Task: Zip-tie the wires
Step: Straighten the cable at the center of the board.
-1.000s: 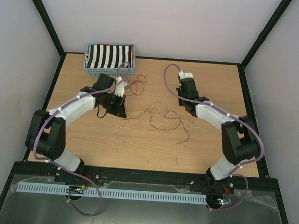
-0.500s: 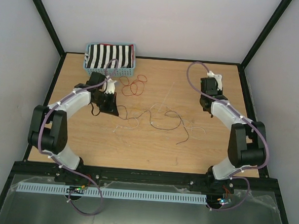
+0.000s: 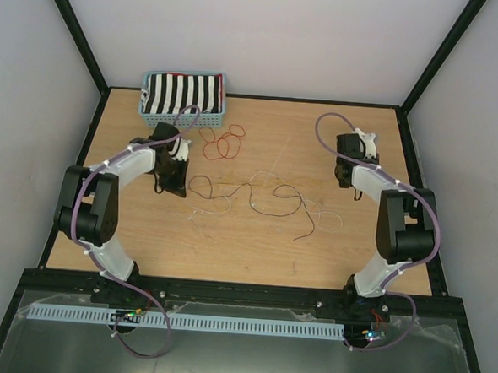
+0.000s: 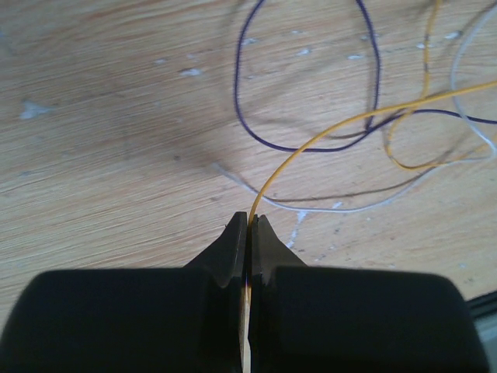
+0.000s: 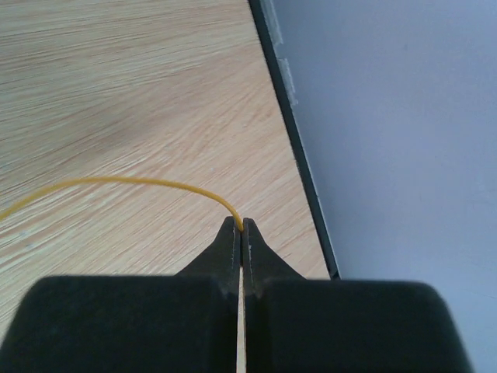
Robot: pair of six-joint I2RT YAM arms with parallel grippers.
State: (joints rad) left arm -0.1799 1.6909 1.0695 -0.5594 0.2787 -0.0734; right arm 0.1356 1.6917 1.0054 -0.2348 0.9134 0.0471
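While a yellow wire (image 4: 311,142) is pinched by both the left gripper (image 4: 249,225) and the right gripper (image 5: 240,229), its length is judged to run crosswise between them.

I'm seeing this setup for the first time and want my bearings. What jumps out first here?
A loose tangle of wires sprawls across the middle of the table, between the two arms. The left end effector and the right end effector are each pinched shut on a thin yellow wire. A blue basket holding striped cloth sits at the far left corner.
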